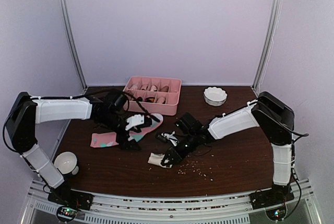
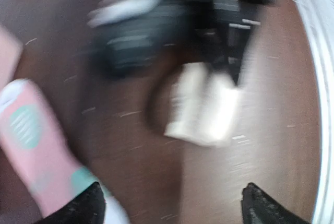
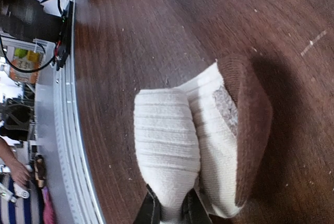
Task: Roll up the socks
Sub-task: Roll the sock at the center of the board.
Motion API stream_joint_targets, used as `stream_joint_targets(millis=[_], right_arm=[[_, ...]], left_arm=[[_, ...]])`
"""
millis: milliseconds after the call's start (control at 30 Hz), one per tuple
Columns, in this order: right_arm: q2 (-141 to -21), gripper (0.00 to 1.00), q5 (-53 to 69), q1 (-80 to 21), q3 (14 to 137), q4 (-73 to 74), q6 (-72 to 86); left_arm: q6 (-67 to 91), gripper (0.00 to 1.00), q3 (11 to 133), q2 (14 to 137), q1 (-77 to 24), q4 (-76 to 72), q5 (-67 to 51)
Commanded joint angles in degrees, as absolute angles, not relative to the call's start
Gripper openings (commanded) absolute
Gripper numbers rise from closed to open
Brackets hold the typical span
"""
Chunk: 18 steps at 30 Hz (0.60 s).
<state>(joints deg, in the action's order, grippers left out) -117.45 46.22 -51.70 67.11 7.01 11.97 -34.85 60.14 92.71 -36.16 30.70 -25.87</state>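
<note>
- Socks lay on the dark brown wooden table (image 1: 235, 166): the long pink fabric sock with teal patches (image 1: 104, 140) flat at left, the short cream ribbed sock with brown ends (image 3: 177, 145) partly folded near the middle.
- Right gripper (image 3: 169, 211) pinched the cream sock's fold.
- Left gripper (image 2: 172, 203) gaped wide, holding nothing, above the table beside the pink sock.

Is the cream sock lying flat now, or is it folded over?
Folded over. In the right wrist view the cream sock shows two ribbed layers side by side, and the right claw pinches one of them.
</note>
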Motion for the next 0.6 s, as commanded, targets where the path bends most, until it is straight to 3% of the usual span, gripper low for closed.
stream_joint_targets(millis=[0, 300, 500, 567], right_arm=[[-122.91, 0.00, 47.92, -50.14, 61.04, 12.35, 27.20], [-123.79, 0.00, 48.74, -49.96, 60.98, 10.50, 33.84], [-124.10, 0.00, 48.54, -49.73, 60.17, 10.63, 34.34], [-124.06, 0.00, 48.70, -49.73, 60.03, 10.43, 34.66]], left_arm=[[-41.68, 0.86, 54.33, 88.93, -45.78, 25.23, -26.70], [-43.43, 0.66, 52.55, 94.03, -54.39, 13.97, -12.59], [-43.47, 0.55, 55.65, 98.50, -54.62, 13.31, -11.89], [-43.67, 0.47, 56.01, 99.79, -54.82, 13.48, -11.98]])
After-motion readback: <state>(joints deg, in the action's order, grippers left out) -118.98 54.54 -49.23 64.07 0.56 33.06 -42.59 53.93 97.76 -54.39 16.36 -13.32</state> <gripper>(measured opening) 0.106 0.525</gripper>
